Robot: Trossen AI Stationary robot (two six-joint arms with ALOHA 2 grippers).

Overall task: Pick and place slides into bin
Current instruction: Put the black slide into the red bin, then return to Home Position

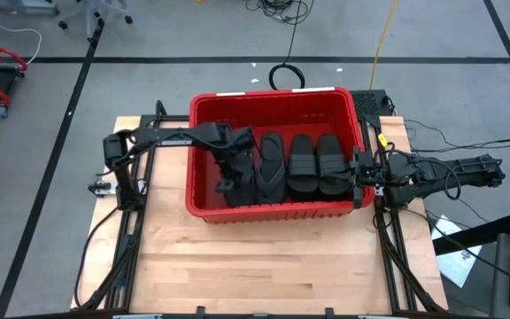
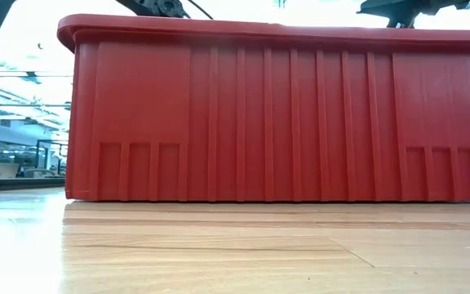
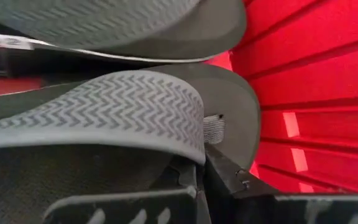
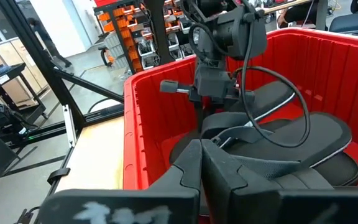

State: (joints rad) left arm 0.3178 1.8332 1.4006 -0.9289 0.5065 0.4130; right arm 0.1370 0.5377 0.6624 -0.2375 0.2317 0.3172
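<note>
Several black slides (image 1: 292, 163) sit inside the red bin (image 1: 204, 111), lined up side by side across its floor in the high view; about 4 rows show, the exact count can't be told since some look stacked. Slide nearest the bin's left wall (image 1: 240, 182) lies under the left gripper (image 1: 228, 174). Next one (image 1: 269, 165) is thinner, then 2 broad-strap ones (image 1: 302, 162) (image 1: 330, 164) toward the right wall.

Left arm reaches from the table's left side over the bin rim, gripper down inside the bin at the left end of the row. Left wrist view: grey zigzag-patterned slide strap crosses the frame, pressed right against the left gripper's fingers (image 3: 229, 177), second slide (image 3: 123, 25) beyond it, red bin wall (image 3: 316, 93) beside. Its jaws are shut.

Right gripper (image 1: 362, 170) sits at the bin's right rim, just beside the rightmost slide. Right wrist view: its dark fingers (image 4: 191, 165) meet in a closed wedge, pressed together, nothing visibly between them; the left arm's gripper (image 4: 213, 87) hangs farther off over the slides (image 4: 303, 140), cable looping down.

Low view: only the bin's ribbed red side wall (image 2: 276, 114) on the wooden table (image 2: 219, 253). Bin stands at the table's far-centre.
</note>
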